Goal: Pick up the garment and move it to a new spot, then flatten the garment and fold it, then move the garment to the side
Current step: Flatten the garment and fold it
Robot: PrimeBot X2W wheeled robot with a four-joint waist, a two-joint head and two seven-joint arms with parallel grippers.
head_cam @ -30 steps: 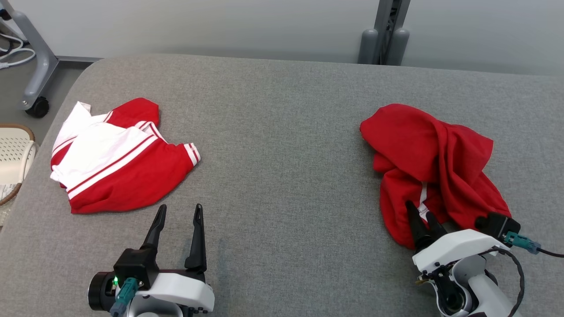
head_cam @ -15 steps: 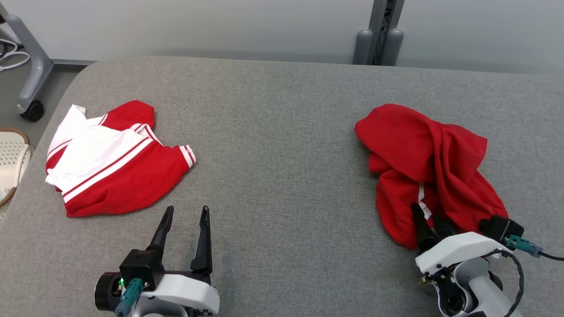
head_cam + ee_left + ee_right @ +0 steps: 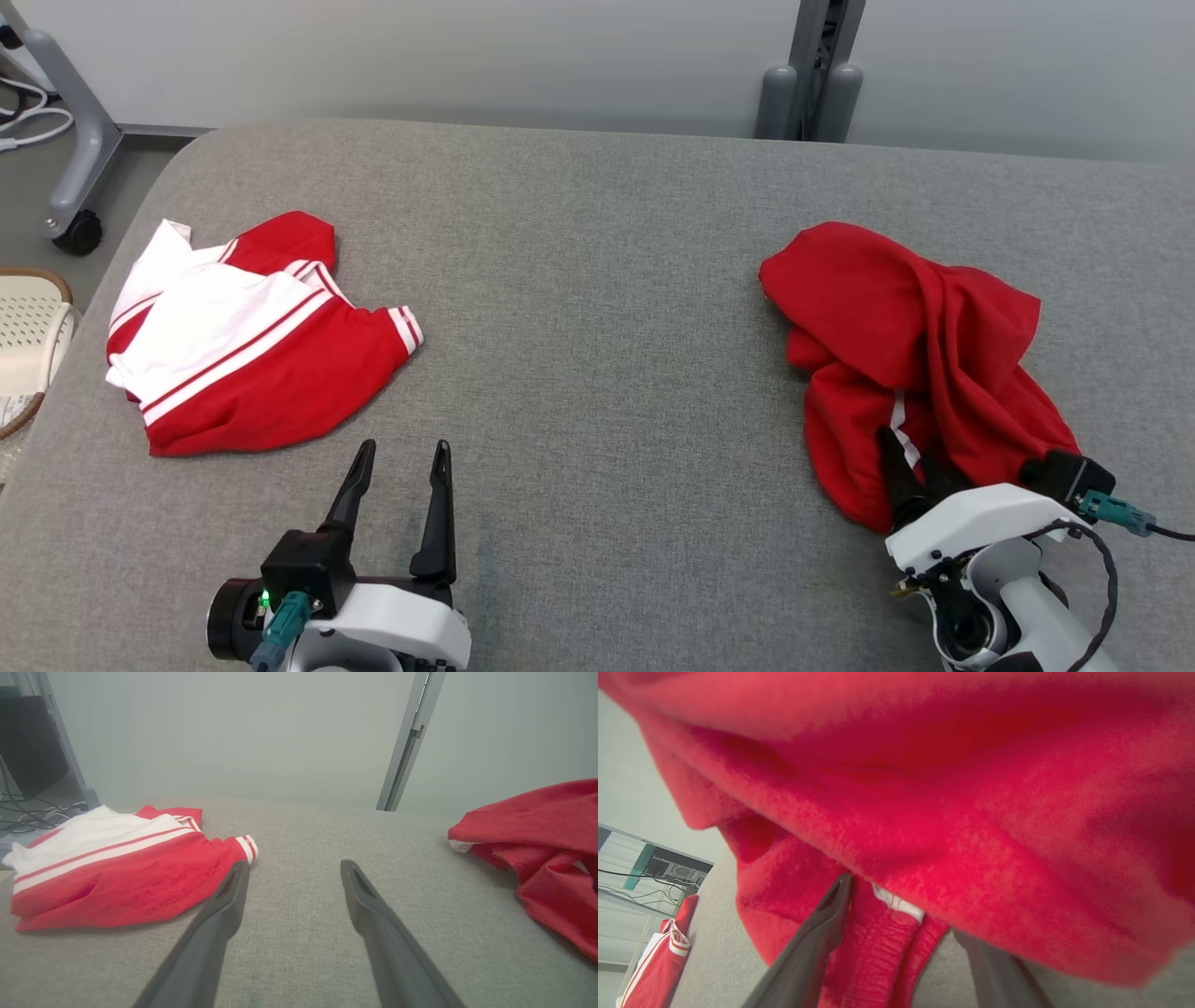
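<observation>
My right pincer stands wide against the near edge of the crumpled red garment on the surface, right side; my left pincer is wide too, holding nothing.

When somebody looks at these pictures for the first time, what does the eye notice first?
The crumpled red garment on the right of the grey table, with the right gripper open at its near edge. Next, the folded red and white garment at the left, and the left gripper open over bare table beside it.
</observation>
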